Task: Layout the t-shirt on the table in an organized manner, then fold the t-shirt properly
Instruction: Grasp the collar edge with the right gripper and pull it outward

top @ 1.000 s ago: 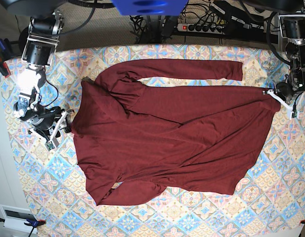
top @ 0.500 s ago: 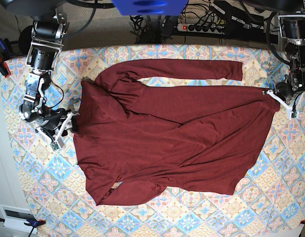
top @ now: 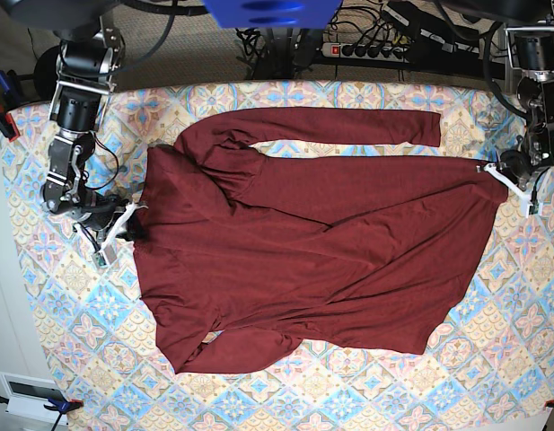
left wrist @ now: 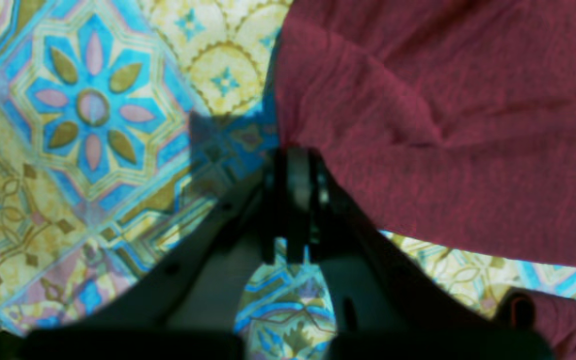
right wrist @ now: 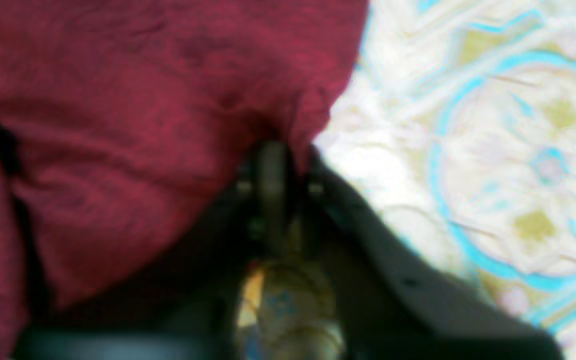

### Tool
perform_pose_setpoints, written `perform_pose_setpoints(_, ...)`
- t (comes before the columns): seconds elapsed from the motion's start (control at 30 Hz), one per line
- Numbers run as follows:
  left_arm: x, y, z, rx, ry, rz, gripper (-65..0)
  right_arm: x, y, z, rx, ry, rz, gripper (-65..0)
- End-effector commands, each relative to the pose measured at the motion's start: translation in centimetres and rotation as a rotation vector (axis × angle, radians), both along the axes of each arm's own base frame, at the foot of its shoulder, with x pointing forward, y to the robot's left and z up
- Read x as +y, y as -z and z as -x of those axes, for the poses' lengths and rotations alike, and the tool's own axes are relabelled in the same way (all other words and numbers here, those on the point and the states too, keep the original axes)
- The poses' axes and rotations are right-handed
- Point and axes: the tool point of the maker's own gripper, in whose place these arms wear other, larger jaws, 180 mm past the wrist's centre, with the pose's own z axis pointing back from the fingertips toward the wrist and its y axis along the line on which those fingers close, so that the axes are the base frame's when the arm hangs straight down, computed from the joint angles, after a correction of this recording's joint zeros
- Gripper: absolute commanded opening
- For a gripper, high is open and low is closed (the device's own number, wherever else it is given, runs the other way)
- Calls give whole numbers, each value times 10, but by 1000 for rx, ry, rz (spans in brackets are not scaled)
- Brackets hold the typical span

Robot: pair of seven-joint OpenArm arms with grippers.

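The dark maroon t-shirt [top: 321,242] lies spread across the patterned table [top: 366,395], one long sleeve stretched along the far side and the other folded under near the front. My left gripper [top: 492,169] sits at the shirt's right corner; in the left wrist view it [left wrist: 293,155] is shut on the t-shirt [left wrist: 443,125] at the fabric's edge. My right gripper [top: 133,215] is at the shirt's left edge; in the right wrist view it [right wrist: 273,150] pinches a bunched edge of the t-shirt [right wrist: 143,100], jaws together.
A power strip [top: 366,49] and cables lie behind the table's far edge. A blue clamp [top: 3,117] grips the left edge, and another clamp [top: 61,406] sits by a white box [top: 30,392] at the front left corner.
My right gripper has moved in to the shirt's left edge and closed from open onto the fabric. The left arm and the shirt's right corner have not moved.
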Motion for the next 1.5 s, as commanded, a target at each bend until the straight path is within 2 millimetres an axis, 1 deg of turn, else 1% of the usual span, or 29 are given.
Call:
perform_pose_setpoints(0.0,11,-15,-9,-37,-1,-32,-650,-9,-8,-6,-19,1,25,-649)
perform_pose_setpoints(0.03,11,-15,-9,-37,-1,-32,-650,-9,-10,-8,-31,6,20,-631)
perform_pose_setpoints(0.07,11,-15,-9,-37,-1,-32,-650,-10,-15,-12,-50,9,18,-633)
perform_pose_setpoints(0.1,11,-15,-9,-37,-1,-32,-650,-9,-26,-24,-84,7,16,-645)
perform_pose_setpoints(0.17,9,-15,-9,-37,-1,-28,-650,-11,-59,-54,-168,10,17,-650)
perform_pose_setpoints(0.2,7,-13,-9,-37,-2,-20,-650,-17,-74,-65,-198,14,31,-650)
perform_pose_setpoints(0.23,4,-10,-9,-37,-3,-13,-650,-27,-81,-70,-206,24,44,-650)
perform_pose_setpoints(0.27,3,-10,-9,-37,-4,-11,-650,-36,-83,-72,-203,36,48,-650)
perform_pose_setpoints(0.37,2,-9,-9,-37,-4,-7,-650,-43,-84,-81,-213,69,10,-650)
perform_pose_setpoints(0.4,-1,-7,-8,-37,-5,1,-650,-51,-86,-83,-218,84,7,-650)
perform_pose_setpoints(0.43,-3,-5,-8,-37,-6,7,-650,-63,-91,-85,-227,105,8,-650)
perform_pose_setpoints(0.5,-4,-5,-8,-37,-7,10,-650,-74,-99,-93,-242,126,-1,-650)
perform_pose_setpoints(0.57,-4,-4,-7,-35,-7,10,-650,-68,-108,-107,-266,110,-8,-650)
perform_pose_setpoints(0.7,-5,-3,-7,-34,-7,13,-650,-49,-132,-133,-355,50,-14,-649)
perform_pose_setpoints(0.73,-5,-3,-7,-34,-7,13,-650,-44,-136,-137,-373,31,-11,-649)
perform_pose_setpoints(0.8,-7,-3,-7,-37,-9,23,-650,-41,-137,-142,-394,30,0,-643)
perform_pose_setpoints(0.83,-9,-3,-8,-42,-11,39,-650,-43,-134,-143,-394,45,13,-628)
perform_pose_setpoints(0.93,-14,-4,-10,-56,-17,78,-650,-54,-127,-146,-382,105,82,-536)
perform_pose_setpoints(1.0,-16,-4,-10,-58,-19,90,-650,-53,-121,-146,-367,100,117,-471)
perform_pose_setpoints(1.1,-16,-4,-10,-58,-19,90,-650,-49,-114,-143,-330,71,146,-420)
perform_pose_setpoints(1.13,-16,-4,-10,-58,-19,90,-650,-47,-115,-142,-319,62,156,-415)
perform_pose_setpoints(1.17,-16,-4,-10,-58,-19,90,-650,-43,-124,-146,-335,44,169,-414)
perform_pose_setpoints(1.2,-16,-4,-10,-58,-19,90,-650,-45,-133,-145,-348,31,194,-416)
perform_pose_setpoints(1.23,-16,-4,-10,-58,-19,90,-650,-56,-132,-136,-335,24,233,-418)
perform_pose_setpoints(1.27,-16,-4,-10,-58,-19,90,-650,-60,-133,-129,-333,9,264,-419)
perform_pose_setpoints(1.3,-16,-4,-10,-58,-19,90,-650,-59,-131,-121,-327,-12,287,-421)
perform_pose_setpoints(1.37,-16,-4,-10,-58,-19,90,-650,-54,-116,-100,-300,-33,296,-426)
perform_pose_setpoints(1.4,-16,-4,-10,-58,-19,90,-650,-55,-114,-91,-301,-19,282,-427)
perform_pose_setpoints(1.47,-16,-4,-10,-58,-19,90,-650,-65,-101,-67,-262,16,264,-428)
